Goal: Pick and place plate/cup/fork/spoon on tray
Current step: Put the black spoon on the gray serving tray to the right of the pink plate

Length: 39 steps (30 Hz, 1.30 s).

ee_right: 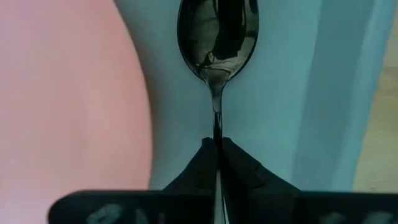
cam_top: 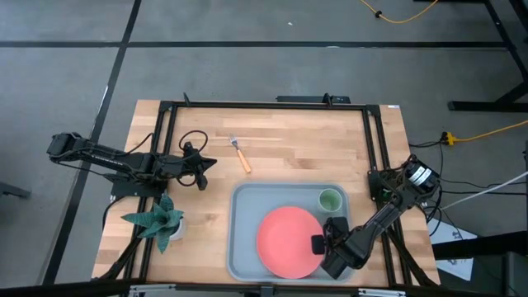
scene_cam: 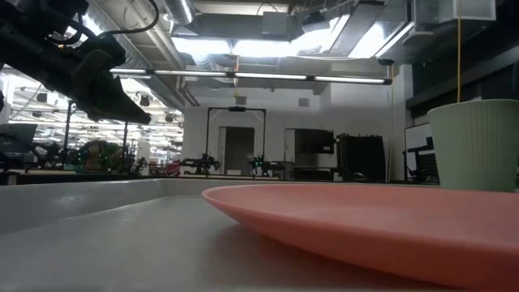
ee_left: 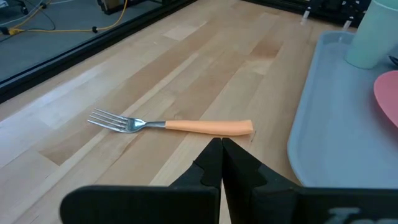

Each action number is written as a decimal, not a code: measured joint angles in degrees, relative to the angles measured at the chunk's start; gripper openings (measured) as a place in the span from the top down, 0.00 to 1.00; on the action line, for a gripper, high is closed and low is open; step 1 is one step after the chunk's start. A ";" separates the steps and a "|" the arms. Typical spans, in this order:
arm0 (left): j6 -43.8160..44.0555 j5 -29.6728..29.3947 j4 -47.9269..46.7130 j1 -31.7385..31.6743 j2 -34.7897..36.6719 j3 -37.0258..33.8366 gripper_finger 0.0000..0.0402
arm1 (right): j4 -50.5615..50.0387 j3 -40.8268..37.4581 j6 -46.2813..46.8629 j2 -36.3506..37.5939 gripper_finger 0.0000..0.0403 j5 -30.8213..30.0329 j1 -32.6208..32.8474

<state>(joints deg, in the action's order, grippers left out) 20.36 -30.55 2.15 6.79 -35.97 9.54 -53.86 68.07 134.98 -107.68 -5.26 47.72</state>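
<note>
While the right gripper (ee_right: 219,144) sits low over the tray's (cam_top: 246,198) front right corner, just beside the plate's (cam_top: 288,239) edge, we can see in its wrist view that its fingers are pinched together on the handle of the dark spoon (ee_right: 217,37), whose bowl sticks out ahead of the fingertips over bare tray floor between the pink-red plate and the tray's rim. We can't tell whether the spoon is touching the tray or hanging just above it. The plate lies flat in the tray, filling most of its middle, and the little green cup (cam_top: 330,200) stands upright in the tray's far right corner, near the plate but apart from it. Over on the left side, the left gripper (ee_left: 221,147) hovers above the wooden table (cam_top: 289,148) with its fingers pressed together and nothing between them. The fork (ee_left: 168,124) lies flat on the wood just ahead of those fingertips, orange handle toward the tray and tines pointing away, outside the tray and not touched by anything
</note>
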 joint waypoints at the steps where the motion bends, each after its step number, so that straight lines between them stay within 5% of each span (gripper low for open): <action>1: 0.00 -0.02 0.02 -0.02 0.00 0.00 1.00 | 0.14 0.00 -0.04 0.00 0.97 -0.04 0.00; 33: 0.01 -0.02 0.02 -0.01 -0.01 0.00 1.00 | 0.46 0.09 0.01 -0.02 0.97 -0.72 -0.85; 39: 0.00 -0.02 0.02 -0.02 0.00 0.00 1.00 | 0.53 0.09 0.22 -0.02 0.88 -0.99 -0.85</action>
<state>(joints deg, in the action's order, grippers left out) 20.36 -30.57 2.17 6.76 -35.97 9.54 -53.33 68.16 135.20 -107.70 -6.25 46.87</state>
